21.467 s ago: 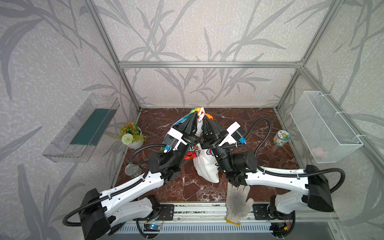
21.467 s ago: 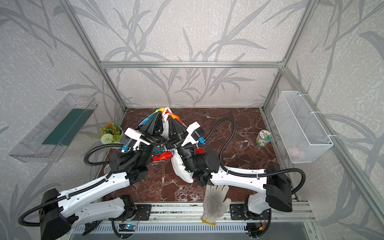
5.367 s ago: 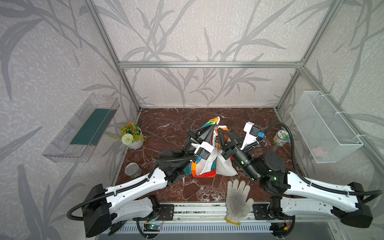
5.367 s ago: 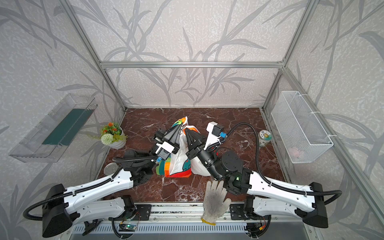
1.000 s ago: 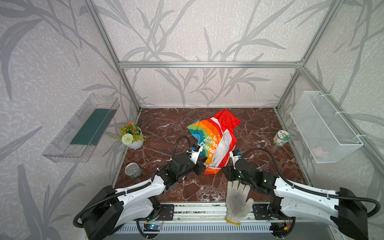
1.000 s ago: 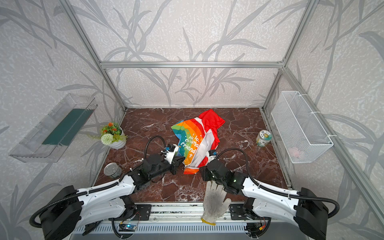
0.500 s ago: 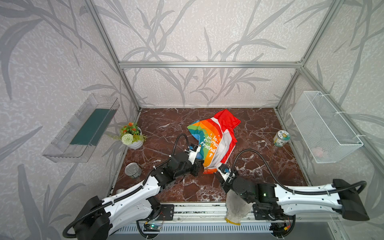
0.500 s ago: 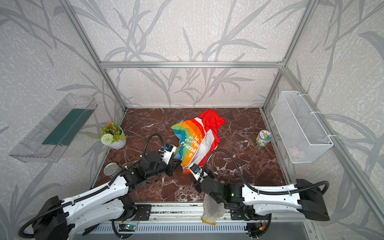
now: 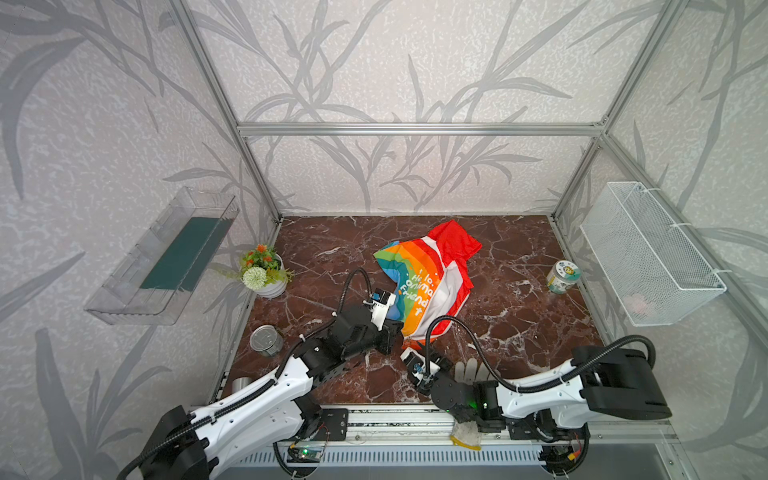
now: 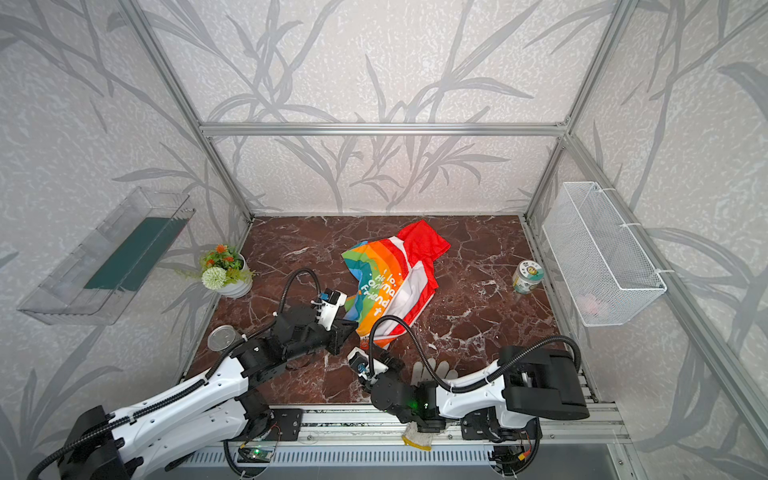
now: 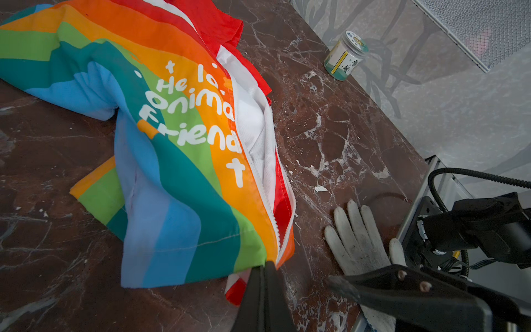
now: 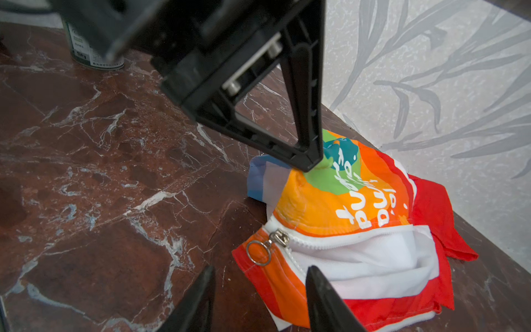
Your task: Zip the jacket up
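Observation:
The rainbow-striped jacket [image 9: 419, 274] [image 10: 386, 270] lies crumpled on the marble table, red hood toward the back. Its white zipper [image 11: 273, 201] stands open, showing white lining. My left gripper [image 11: 265, 266] [image 9: 399, 337] is shut on the jacket's bottom hem beside the zipper's lower end; the right wrist view shows its tip [image 12: 309, 168] pressed into the fabric. The slider's ring pull [image 12: 258, 253] lies flat on the orange corner. My right gripper [image 12: 261, 268] [image 10: 388, 361] is open just short of that ring, holding nothing.
A dirty white work glove [image 9: 467, 370] [image 11: 359, 238] lies at the front edge beside the right arm. A jar [image 9: 562, 276] stands at the right, a tin can [image 9: 266, 340] and a flower pot [image 9: 262, 270] at the left. A wire basket [image 9: 648, 249] hangs on the right wall.
My right gripper has drawn back toward the front edge and opened wider. My left gripper stays shut on the hem, and the jacket has been lowered onto the table.

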Robot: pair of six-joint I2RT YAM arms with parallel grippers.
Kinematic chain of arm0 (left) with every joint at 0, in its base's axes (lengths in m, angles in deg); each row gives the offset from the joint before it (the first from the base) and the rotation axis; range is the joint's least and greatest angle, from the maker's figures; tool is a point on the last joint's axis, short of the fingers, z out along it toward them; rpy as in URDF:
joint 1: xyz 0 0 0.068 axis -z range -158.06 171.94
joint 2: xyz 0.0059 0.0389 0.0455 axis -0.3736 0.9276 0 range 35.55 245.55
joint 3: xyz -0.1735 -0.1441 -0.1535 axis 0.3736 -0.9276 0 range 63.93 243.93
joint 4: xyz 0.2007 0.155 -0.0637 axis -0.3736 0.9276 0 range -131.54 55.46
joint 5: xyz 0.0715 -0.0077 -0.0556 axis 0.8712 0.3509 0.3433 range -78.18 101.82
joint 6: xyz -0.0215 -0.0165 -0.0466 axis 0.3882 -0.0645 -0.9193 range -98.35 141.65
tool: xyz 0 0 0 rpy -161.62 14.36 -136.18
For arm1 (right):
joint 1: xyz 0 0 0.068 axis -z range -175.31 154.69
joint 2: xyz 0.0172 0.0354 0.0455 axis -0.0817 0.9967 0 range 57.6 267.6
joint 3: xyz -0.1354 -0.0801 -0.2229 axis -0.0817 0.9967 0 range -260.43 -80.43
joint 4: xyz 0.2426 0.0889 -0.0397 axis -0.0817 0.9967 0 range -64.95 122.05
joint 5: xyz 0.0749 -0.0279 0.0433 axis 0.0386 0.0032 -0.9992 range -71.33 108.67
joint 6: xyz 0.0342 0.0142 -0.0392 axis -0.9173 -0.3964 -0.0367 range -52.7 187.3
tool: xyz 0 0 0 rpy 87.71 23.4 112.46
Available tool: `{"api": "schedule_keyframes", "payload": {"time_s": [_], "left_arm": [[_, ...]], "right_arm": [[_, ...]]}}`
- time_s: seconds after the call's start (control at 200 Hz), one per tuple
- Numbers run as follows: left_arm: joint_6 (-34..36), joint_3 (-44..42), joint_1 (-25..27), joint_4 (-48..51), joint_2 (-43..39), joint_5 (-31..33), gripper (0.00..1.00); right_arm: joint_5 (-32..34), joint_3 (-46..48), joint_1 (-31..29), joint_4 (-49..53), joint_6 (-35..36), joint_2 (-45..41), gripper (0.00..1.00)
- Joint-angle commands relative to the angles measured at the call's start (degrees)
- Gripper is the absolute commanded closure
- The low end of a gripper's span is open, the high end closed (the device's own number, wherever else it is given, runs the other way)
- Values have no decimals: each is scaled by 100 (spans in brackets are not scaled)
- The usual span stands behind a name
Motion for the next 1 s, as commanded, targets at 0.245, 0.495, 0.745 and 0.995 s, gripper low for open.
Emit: {"api": "schedule_keyframes", "payload": {"time_s": [0.245, 0.495, 0.745, 0.995], "left_arm": [[-165, -65, -22, 19, -116, 37, 100], [-164, -86, -15, 27, -171, 57, 100], [-197, -110, -21, 22, -185, 14, 100], [-327, -22, -28, 305, -56, 214, 100]], "right_arm": [[-291, -106, 420, -344, -1082, 433, 46], [-463, -154, 567, -646, -1233, 731, 46], [-605, -196, 688, -1080, -1319, 923, 48], [-638, -40, 955, -1531, -1232, 1106, 48]]}}
